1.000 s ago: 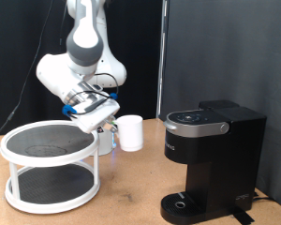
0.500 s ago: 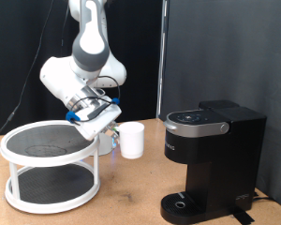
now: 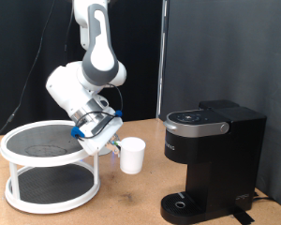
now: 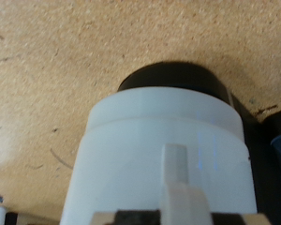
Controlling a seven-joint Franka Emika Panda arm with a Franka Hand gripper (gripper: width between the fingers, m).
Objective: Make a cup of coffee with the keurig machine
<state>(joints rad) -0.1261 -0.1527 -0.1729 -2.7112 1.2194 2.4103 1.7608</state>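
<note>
My gripper [image 3: 110, 141] is shut on the small white cup [image 3: 131, 156] and holds it tilted a little above the wooden table, left of the machine in the exterior view. The black keurig machine [image 3: 212, 155] stands at the exterior view's right with its lid down and its round drip base [image 3: 183, 202] at the front. In the wrist view the white cup [image 4: 159, 150] fills most of the picture, with its handle [image 4: 178, 178] facing the camera. A dark round shape [image 4: 173, 77] shows just beyond the cup; I cannot tell what it is.
A white two-tier round rack [image 3: 47, 164] with dark mesh shelves stands at the exterior view's left, close beside the gripper. The wooden table [image 3: 131, 202] runs between rack and machine. A black curtain hangs behind.
The arm has lowered with the cup in its grip. The cup is now lower and nearer the table. The machine and rack have not moved.
</note>
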